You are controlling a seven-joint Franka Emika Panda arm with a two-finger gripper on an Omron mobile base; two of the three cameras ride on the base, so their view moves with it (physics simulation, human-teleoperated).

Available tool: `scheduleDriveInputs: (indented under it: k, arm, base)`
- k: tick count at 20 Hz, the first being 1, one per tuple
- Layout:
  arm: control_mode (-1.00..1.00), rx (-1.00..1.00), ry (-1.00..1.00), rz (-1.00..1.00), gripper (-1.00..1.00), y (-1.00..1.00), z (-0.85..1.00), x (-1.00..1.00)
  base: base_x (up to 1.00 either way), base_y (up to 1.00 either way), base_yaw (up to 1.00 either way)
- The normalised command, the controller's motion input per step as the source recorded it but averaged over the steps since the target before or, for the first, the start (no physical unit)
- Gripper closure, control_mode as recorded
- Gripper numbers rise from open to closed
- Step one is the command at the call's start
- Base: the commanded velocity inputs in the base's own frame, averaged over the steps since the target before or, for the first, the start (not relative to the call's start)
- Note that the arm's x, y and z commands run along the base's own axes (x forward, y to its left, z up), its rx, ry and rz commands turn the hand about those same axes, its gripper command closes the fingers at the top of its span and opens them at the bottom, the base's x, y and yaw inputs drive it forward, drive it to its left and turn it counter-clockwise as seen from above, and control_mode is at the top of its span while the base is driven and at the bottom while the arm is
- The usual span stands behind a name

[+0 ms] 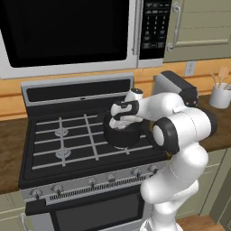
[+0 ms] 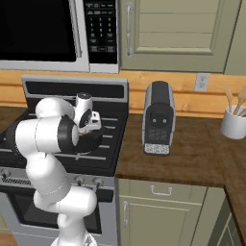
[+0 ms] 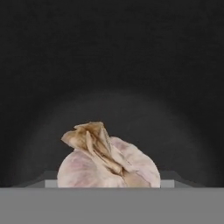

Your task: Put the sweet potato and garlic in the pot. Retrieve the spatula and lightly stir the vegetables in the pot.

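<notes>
Here, one moment at the stove, view by view.

Left base view: the white arm reaches over the range, its tool (image 1: 121,122) lowered at the mouth of the black pot (image 1: 124,137), which stands on a right-hand burner of the stove (image 1: 67,140). A grey coffee machine sits behind on the surface (image 1: 11,149); a white crock (image 1: 220,95) of wooden utensils stands far right.

Right base view: the arm's bulk hides most of the pot (image 2: 93,141); the wrist hangs just above it. The coffee machine stands well apart on the surface (image 2: 192,158).

Hand view: the garlic (image 3: 108,162) sits close before the camera, papery top up, with the pot's dark inner wall (image 3: 109,57) all round behind it.

Garlic, handling: judged light, firm, with dry loose skin that may slip or flake; best taken across its widest girth, gently.

Tool, state: jaws stand fairly wide apart, apparently clamped across the bulb; the fingertips themselves are hidden, so contact is a judgement.

Task, stage: garlic looks to be on its way into the pot, release pending.
</notes>
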Motion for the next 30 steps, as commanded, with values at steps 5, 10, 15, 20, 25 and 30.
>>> scheduleDriveInputs:
  k: [5,10,15,20,25,30]
  arm:
    - [-1.0,0.0,0.0,0.0,-1.0,0.0,0.0,0.0]
    - [-1.0,0.0,0.0,0.0,-1.0,0.0,0.35,-0.24]
    - [-1.0,0.0,-0.02,0.0,-1.0,0.0,0.58,-0.31]
    - [-1.0,0.01,-0.1,0.0,-1.0,0.0,0.76,-0.55]
    - [-1.0,0.03,-0.13,0.0,-1.0,-0.02,0.79,-0.92]
    - [-1.0,0.01,-0.17,-0.06,-1.0,-0.14,0.6,-1.0]
  base:
    - [0.0,0.0,0.0]
    - [0.0,0.0,0.0]
    - [0.0,0.0,0.0]
    - [0.0,0.0,0.0]
    - [0.0,0.0,0.0]
    - [0.0,0.0,0.0]
